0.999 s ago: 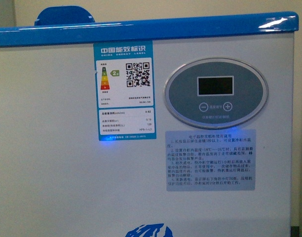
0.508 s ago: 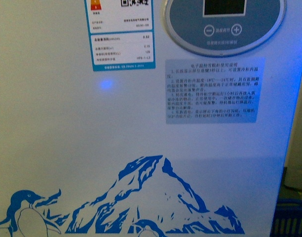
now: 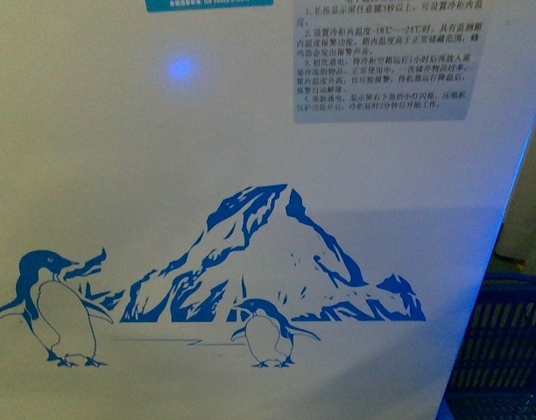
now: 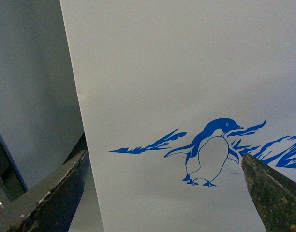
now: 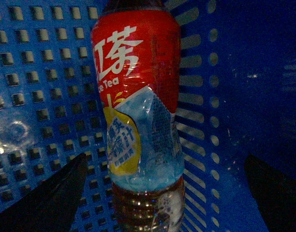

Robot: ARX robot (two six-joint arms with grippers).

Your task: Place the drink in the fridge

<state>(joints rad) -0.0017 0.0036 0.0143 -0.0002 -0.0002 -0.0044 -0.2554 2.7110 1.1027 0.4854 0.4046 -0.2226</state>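
Our right fingers point(image 5: 46, 198) were spread wide either side of the drink point(image 5: 138, 72), gaps both sides, nothing gripped. The drink stood in the blue basket point(image 5: 37, 72) beside the fridge point(image 3: 163, 175). Left fingers point(image 4: 51, 193) were wide open too, empty, facing its penguin point(image 4: 211, 154) wall. We judged the task barely begun: grab, lift & placing inside all left; lid not in view.

You get dim, bluish front view; blue glow spot point(image 3: 181, 67) on fridge point(image 3: 119, 175), sticker print point(image 3: 377, 61) soft. Left wrist view even, grey. Right wrist view dark, drink point(image 5: 138, 72) label glossy.
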